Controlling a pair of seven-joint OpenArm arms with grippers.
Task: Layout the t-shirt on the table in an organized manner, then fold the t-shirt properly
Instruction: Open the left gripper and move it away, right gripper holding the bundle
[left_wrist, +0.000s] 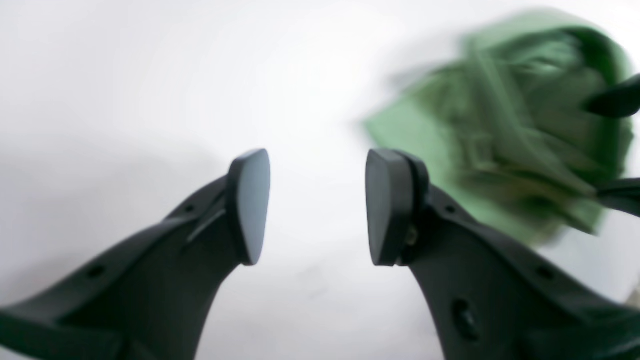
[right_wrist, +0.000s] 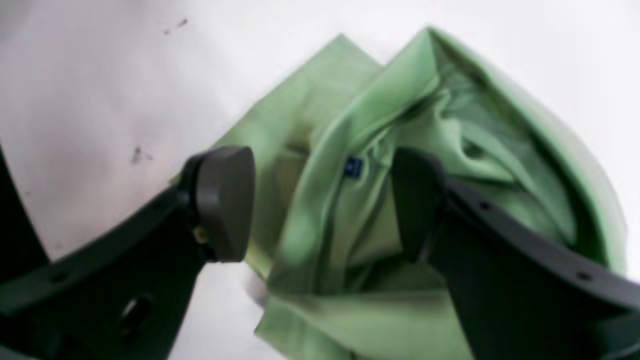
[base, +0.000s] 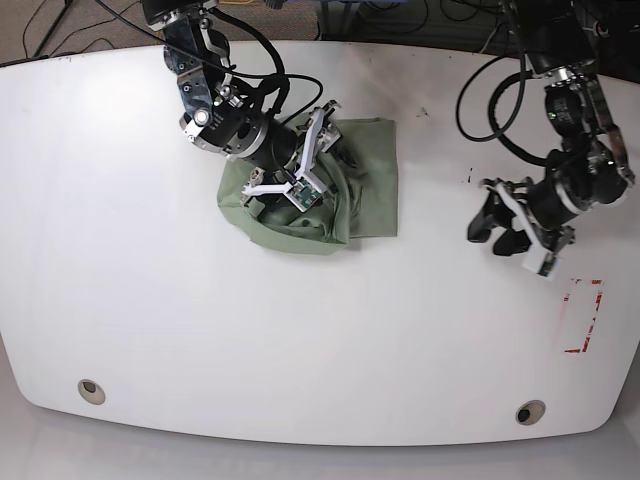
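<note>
The t-shirt (base: 335, 190) lies crumpled on the table (base: 300, 340). My right gripper (right_wrist: 320, 205) stands over it, jaws apart. My left gripper (left_wrist: 317, 207) hangs well clear, jaws apart, gripping nothing.

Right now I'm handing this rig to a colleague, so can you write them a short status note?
Left end effector: open, empty, over bare table, away from the cloth.
Right end effector: open, jaws straddling bunched folds of the t-shirt; no grip visible.
T-shirt: crumpled heap at the table's far middle, blue neck label showing.
Done: nothing laid out yet.
Left: spread the shirt flat, then fold it.
</note>
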